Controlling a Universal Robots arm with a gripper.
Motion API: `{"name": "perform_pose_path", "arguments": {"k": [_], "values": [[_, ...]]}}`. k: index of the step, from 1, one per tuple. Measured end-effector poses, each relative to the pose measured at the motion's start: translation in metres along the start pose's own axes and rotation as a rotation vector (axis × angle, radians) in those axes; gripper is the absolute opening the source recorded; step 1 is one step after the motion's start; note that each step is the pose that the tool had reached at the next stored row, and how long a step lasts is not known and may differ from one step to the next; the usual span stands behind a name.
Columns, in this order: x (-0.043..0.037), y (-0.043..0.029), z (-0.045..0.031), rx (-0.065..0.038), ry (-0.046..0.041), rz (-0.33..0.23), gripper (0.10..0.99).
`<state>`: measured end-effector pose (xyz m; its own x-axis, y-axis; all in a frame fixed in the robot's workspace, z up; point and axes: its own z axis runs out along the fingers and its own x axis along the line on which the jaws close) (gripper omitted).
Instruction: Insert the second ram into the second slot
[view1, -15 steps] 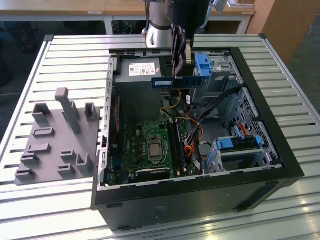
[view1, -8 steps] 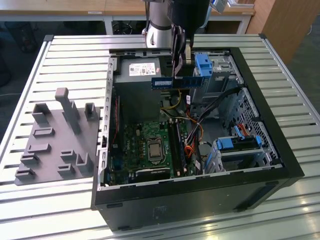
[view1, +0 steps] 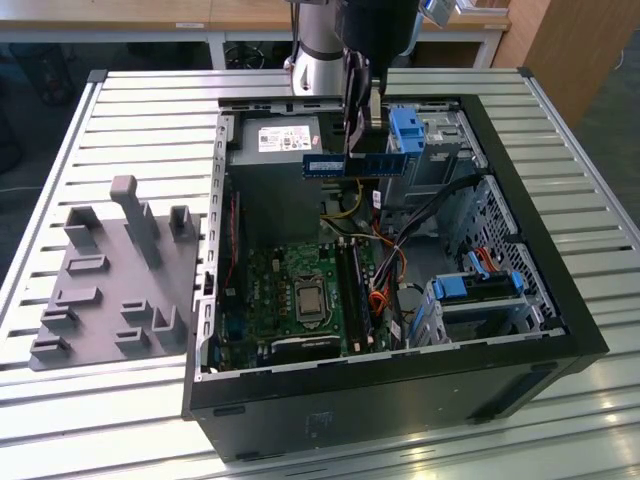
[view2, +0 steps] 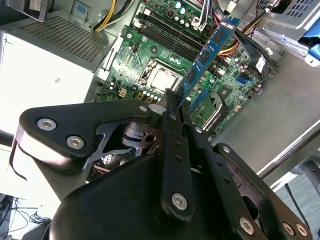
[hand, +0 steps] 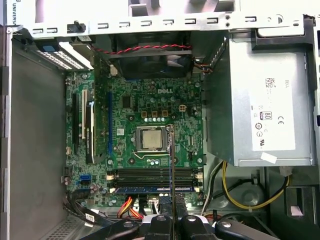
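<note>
The ram (view1: 325, 165), a thin flat blue board with dark chips and a pale label, hung level above the open case (view1: 545, 330). Black metal fingers (view2: 170, 117) pinched its upper edge and hid its middle in the exterior view. In the first wrist view it showed only edge-on, over the dark empty slots (hand: 150, 175) of the green motherboard (hand: 150, 100). Another blue stick (hand: 150, 189) sat in a neighbouring slot. The case stood on a ribbed metal table (view1: 150, 110).

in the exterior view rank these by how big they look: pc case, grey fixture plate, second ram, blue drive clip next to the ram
1. pc case
2. grey fixture plate
3. second ram and blue drive clip: these look about alike. The ram is held raised, perhaps nearer the camera, so they are left unranked.
</note>
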<state>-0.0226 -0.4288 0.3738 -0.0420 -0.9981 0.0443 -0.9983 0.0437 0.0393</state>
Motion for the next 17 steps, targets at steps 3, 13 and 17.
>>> {"name": "perform_pose_path", "arguments": {"k": [3, 13, 17], "values": [[0.0000, 0.0000, 0.0000, 0.000, -0.0002, 0.004, 0.137], [0.0000, 0.0000, 0.0000, -0.001, -0.0006, 0.016, 0.137], [0.0000, 0.0000, 0.0000, -0.001, -0.0009, 0.021, 0.137]]}}
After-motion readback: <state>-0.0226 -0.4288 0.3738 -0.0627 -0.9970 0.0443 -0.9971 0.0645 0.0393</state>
